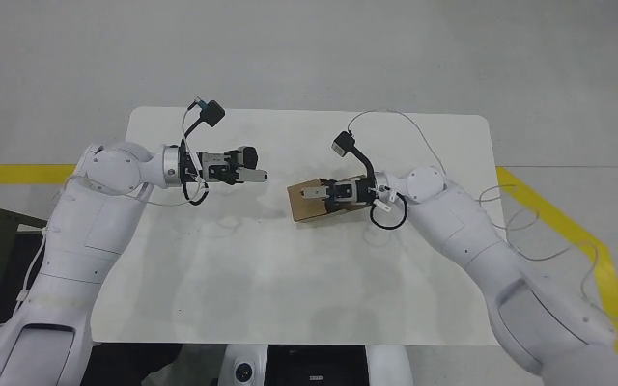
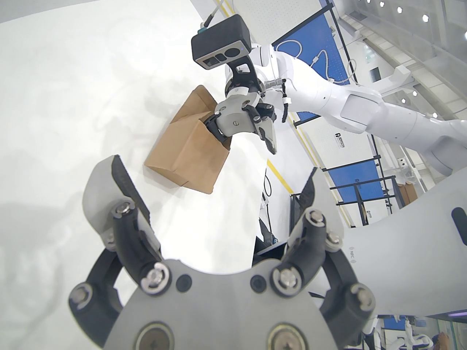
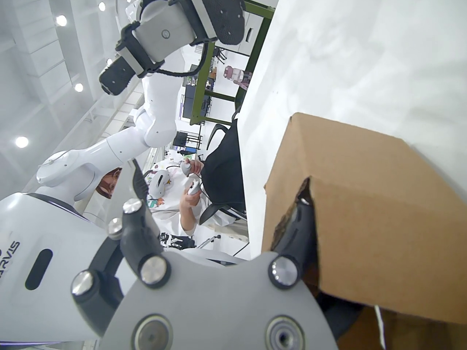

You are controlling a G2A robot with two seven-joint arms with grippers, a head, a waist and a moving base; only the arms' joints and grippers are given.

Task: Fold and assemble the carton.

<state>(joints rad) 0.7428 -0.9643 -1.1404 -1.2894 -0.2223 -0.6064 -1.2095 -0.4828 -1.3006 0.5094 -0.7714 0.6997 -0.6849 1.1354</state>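
A brown carton (image 1: pixel 311 201) lies on its side near the middle of the white table (image 1: pixel 290 289), its open end facing my right arm. My right gripper (image 1: pixel 317 192) is open at that end. One finger is inside the carton (image 2: pixel 186 147) and the other is outside, in the air beside the wall. In the right wrist view the inner finger (image 3: pixel 297 220) goes in under a torn edge of the carton (image 3: pixel 365 202). My left gripper (image 1: pixel 255 165) hangs open above the table a short way from the carton's closed end, holding nothing, fingers (image 2: pixel 120 180) spread wide.
The table's front half and both back corners are bare white surface. Its edges drop to grey floor marked with yellow tape (image 1: pixel 29 174). The two grippers face each other across the carton with a small gap between them.
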